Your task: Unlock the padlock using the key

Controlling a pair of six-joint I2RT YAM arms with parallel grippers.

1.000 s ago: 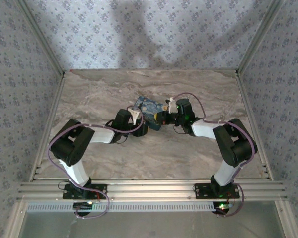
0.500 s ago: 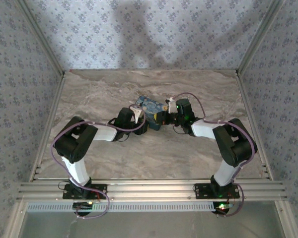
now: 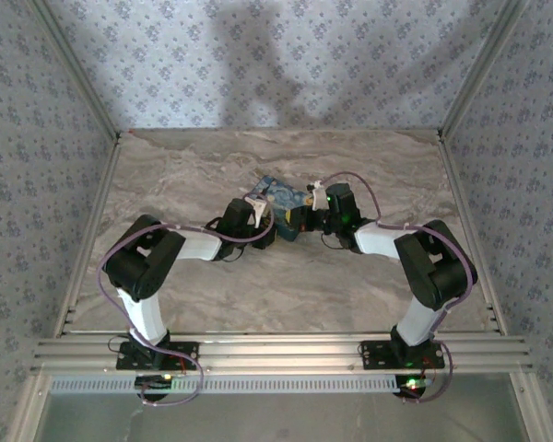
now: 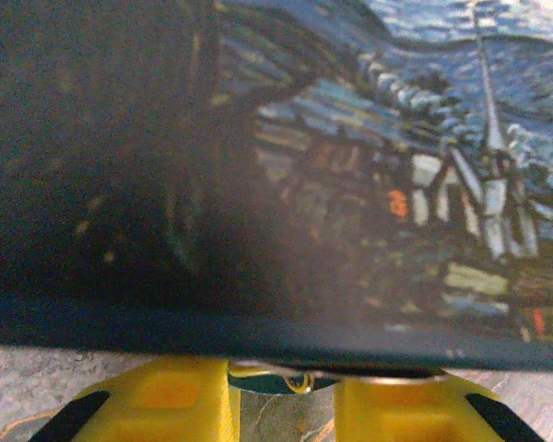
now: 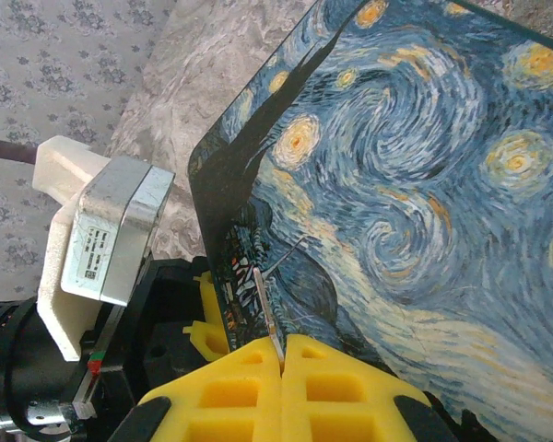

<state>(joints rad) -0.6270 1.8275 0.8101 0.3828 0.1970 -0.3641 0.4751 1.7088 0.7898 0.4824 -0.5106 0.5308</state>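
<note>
Over marble tabletop (image 3: 166,175), flanking Starry Night box (image 5: 405,184). Steadying stage, seemingly: left end effector (image 4: 281,394) narrowly parted, grip unclear, straddling likely padlock (image 4: 290,378) under box edge; right end effector (image 5: 281,350) clenched on thin key (image 5: 263,304). Next: aligning key with keyhole.

Lab-style robot test booth: aluminium frame (image 3: 286,348), floral-papered walls (image 3: 350,64), marble-look tabletop (image 3: 184,175)

The marble-patterned table (image 3: 212,175), veined grey and tan, has one thing lying on it. A blue box (image 3: 281,194) printed with a swirling night-sky painting sits near its middle, askew to the edges.
</note>
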